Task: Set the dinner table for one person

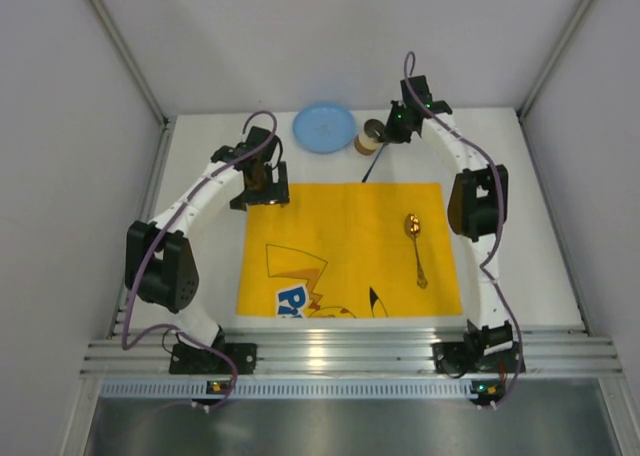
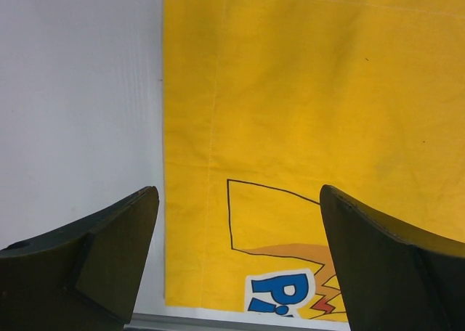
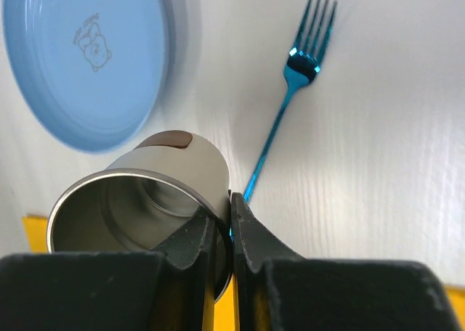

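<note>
- Table [image 1: 520, 226]: white, spanning the view, rail along its near edge.
- Mat [image 1: 340, 236] laid mid-table toward the near edge, spoon [image 1: 415, 246] resting on its right side; that much apparently done.
- Not yet placed, grouped by the far edge: plate [image 1: 324, 127], cup [image 3: 145, 200], fork [image 3: 290, 99].
- Right hand [image 3: 231, 222] pinched shut on the cup's rim, one finger inside, one outside.
- Left hand [image 2: 240, 258] wide open, empty, over the mat's left edge.
- Probably left: plate, fork and cup to the mat.
</note>
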`<state>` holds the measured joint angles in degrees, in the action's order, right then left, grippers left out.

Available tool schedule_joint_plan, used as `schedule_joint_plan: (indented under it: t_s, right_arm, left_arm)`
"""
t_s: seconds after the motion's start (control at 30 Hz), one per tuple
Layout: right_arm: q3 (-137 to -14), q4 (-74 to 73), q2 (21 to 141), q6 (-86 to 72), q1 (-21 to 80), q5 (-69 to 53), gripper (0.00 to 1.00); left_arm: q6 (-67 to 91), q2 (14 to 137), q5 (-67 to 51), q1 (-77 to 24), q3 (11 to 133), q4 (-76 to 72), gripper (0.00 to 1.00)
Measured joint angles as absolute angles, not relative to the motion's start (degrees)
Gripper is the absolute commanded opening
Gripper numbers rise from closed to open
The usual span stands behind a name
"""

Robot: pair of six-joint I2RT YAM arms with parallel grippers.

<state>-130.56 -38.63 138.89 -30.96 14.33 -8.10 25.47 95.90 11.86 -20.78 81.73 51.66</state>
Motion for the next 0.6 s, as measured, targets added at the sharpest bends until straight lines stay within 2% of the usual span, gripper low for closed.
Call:
schedule_joint_plan:
  t_s: [0.37,0.47,0.6]
  right_arm:
    - [-92.0,-39.5,101.7,-24.4,13.6,1.9,0.00]
    - [-85.2,-39.2,100.4,-24.5,13.6,4.0,0.00]
    - [-82.1,-39.2,104.6,-24.6,13.6,7.1,0.00]
  left_arm:
    - [25.4,96.2,9.6,-20.8,81.6,51.5,0.98]
    - [25.4,96.2,8.5,-20.8,81.6,51.5,0.98]
    - [25.3,96.2,7.7,-20.8,81.6,51.5,0.97]
